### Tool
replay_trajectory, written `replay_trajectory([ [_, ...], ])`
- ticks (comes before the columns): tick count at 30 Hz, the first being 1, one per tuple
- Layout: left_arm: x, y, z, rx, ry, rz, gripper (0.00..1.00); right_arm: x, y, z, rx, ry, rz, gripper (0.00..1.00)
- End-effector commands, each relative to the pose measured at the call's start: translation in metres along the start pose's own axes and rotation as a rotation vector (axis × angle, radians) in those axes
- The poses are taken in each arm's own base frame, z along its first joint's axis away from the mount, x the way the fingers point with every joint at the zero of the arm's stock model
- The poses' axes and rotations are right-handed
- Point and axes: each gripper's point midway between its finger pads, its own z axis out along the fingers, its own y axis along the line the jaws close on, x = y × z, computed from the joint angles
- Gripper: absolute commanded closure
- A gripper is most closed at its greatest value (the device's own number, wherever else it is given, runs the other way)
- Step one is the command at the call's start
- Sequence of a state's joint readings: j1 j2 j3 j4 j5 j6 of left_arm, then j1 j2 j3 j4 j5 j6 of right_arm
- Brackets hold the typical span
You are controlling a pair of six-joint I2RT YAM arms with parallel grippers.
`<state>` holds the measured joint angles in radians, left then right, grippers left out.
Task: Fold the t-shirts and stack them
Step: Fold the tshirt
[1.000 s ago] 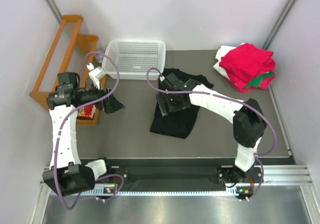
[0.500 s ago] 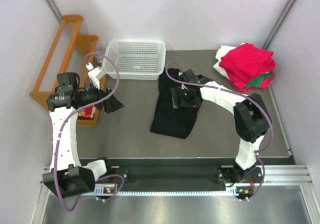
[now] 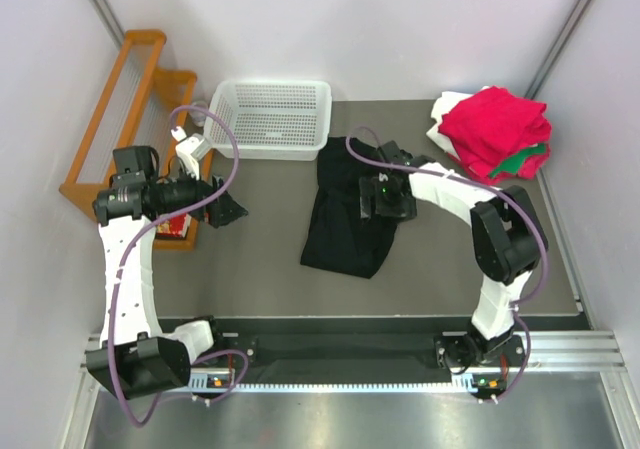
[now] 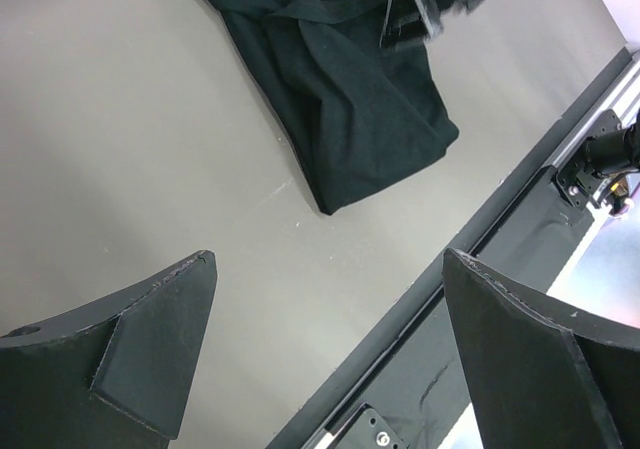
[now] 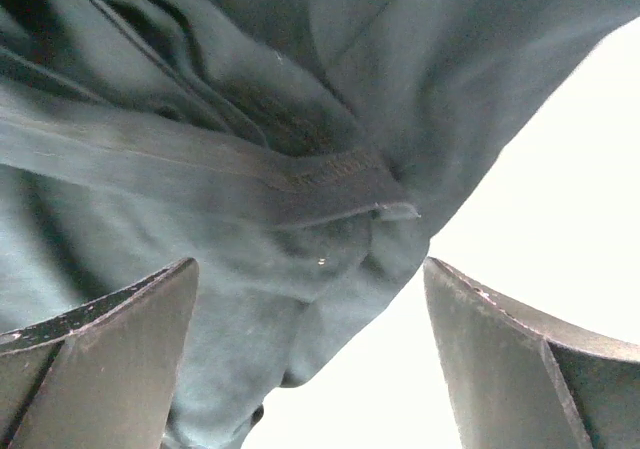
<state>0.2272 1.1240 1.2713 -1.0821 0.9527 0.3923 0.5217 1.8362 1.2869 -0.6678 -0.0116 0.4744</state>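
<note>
Black t-shirt (image 3: pixel 340 239) lying rumpled, partly folded on table (image 3: pixel 250 259), right hand (image 5: pixel 310 264) released wide close over a seamed edge, likely to pinch it; left hand (image 4: pixel 328 256) released, parked aside.

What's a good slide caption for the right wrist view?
Open right claw close above the rumpled black shirt.

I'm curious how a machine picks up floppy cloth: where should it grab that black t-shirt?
Probably the raised hemmed fold on the right side of the black t-shirt, from straight above: the open right gripper hangs over it, and a bunched ridge pinches easier than flat cloth.
</note>
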Motion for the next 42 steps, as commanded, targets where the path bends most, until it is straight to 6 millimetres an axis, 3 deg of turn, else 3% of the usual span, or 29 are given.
replay_trajectory([
  [1, -0.011, -0.004, -0.004, -0.004, -0.036, 0.049, 0.01, -0.072, 0.036, -0.077, 0.001, -0.258, -0.08, 0.07],
  [4, -0.012, -0.004, -0.005, -0.011, -0.04, 0.048, 0.01, -0.09, 0.067, -0.11, -0.055, -0.323, -0.12, 0.06],
  [7, -0.015, -0.003, -0.005, -0.024, -0.054, 0.031, 0.01, -0.086, 0.102, -0.112, -0.193, -0.297, -0.148, 0.05],
  [14, -0.038, 0.026, -0.021, -0.155, -0.181, -0.044, 0.01, -0.057, 0.117, -0.039, -0.25, -0.115, -0.15, 0.06],
  [21, -0.045, 0.056, -0.035, -0.269, -0.229, -0.109, 0.01, -0.045, 0.136, 0.006, -0.342, 0.002, -0.156, 0.05],
  [26, -0.04, 0.056, -0.031, -0.241, -0.208, -0.118, 0.01, -0.058, 0.152, 0.036, -0.382, 0.018, -0.177, 0.06],
  [29, -0.038, 0.052, -0.031, -0.23, -0.199, -0.106, 0.01, -0.074, 0.15, 0.039, -0.333, -0.021, -0.2, 0.06],
  [31, -0.036, 0.052, -0.031, -0.226, -0.194, -0.098, 0.01, -0.08, 0.148, 0.033, -0.308, -0.04, -0.223, 0.06],
  [34, -0.035, 0.05, -0.03, -0.21, -0.19, -0.096, 0.01, -0.093, 0.143, -0.003, -0.23, -0.137, -0.269, 0.04],
  [37, -0.034, 0.042, -0.025, -0.14, -0.187, -0.092, 0.01, -0.103, 0.133, -0.066, -0.126, -0.278, -0.307, 0.03],
  [38, -0.034, 0.035, -0.023, -0.105, -0.183, -0.068, 0.01, -0.107, 0.125, -0.078, -0.062, -0.327, -0.31, 0.02],
  [40, -0.03, 0.031, -0.019, -0.096, -0.15, -0.017, 0.01, -0.097, 0.121, -0.11, -0.029, -0.372, -0.327, 0.01],
  [42, -0.022, 0.027, -0.006, -0.098, -0.078, 0.067, 0.01, -0.088, 0.111, -0.125, 0.021, -0.398, -0.316, 0.0],
])
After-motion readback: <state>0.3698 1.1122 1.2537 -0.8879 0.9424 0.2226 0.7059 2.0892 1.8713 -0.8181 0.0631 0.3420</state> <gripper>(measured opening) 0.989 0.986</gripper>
